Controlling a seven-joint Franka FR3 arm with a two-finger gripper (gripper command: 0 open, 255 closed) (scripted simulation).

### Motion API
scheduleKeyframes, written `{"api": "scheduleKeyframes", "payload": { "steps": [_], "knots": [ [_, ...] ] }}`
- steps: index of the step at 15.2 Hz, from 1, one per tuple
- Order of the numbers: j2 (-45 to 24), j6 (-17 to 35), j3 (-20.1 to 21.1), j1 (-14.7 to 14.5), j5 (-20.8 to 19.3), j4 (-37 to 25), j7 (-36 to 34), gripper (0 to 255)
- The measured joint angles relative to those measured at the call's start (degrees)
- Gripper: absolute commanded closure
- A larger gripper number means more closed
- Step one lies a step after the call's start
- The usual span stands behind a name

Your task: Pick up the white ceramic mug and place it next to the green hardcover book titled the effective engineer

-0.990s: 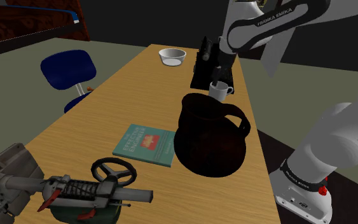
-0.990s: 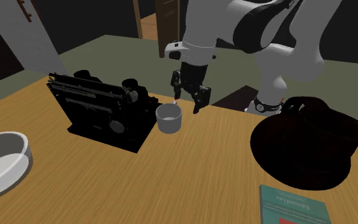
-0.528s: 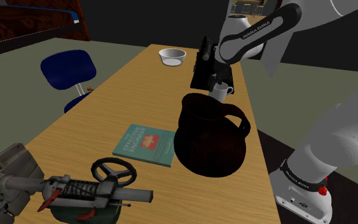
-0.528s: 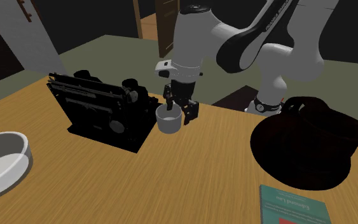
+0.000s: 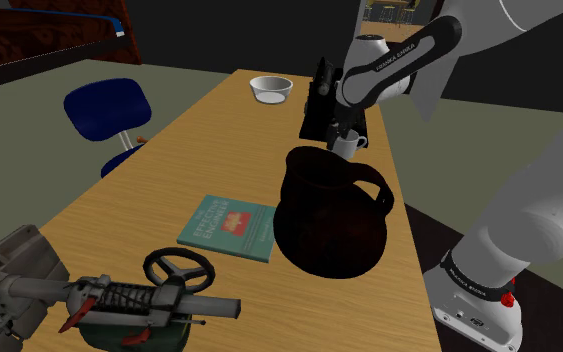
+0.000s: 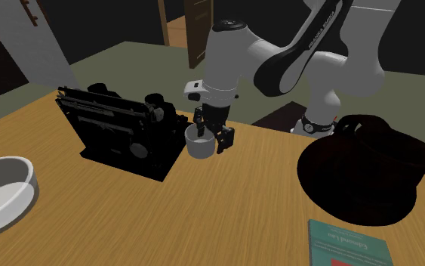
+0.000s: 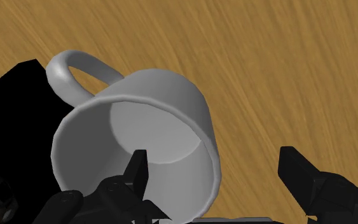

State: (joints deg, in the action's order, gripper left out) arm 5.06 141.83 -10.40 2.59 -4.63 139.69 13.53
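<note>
Wrist view: gripper spread wide, one finger inside the white mug, the other outside its wall; nothing clasped. Mug upright on wooden table, just beside black machine, upper centre of shoulder view. Green book mid-frame, well apart.

A long wooden table carries a shallow white bowl, a black boxy machine, a white mug just beside it, a dark round jug and a green book.
</note>
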Motion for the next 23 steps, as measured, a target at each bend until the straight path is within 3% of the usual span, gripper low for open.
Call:
{"api": "scheduleKeyframes", "payload": {
  "steps": [2,3,14,23],
  "knots": [
    [-0.01,0.03,0.0,0.0,0.0,0.02,0.0,0],
    [-0.01,0.03,0.0,0.0,0.0,0.02,0.0,255],
    [0.16,-0.3,0.01,0.0,-0.02,-0.14,-0.02,255],
    [4.39,-7.25,0.28,0.02,-0.49,-2.92,-0.23,255]
  ]
}}
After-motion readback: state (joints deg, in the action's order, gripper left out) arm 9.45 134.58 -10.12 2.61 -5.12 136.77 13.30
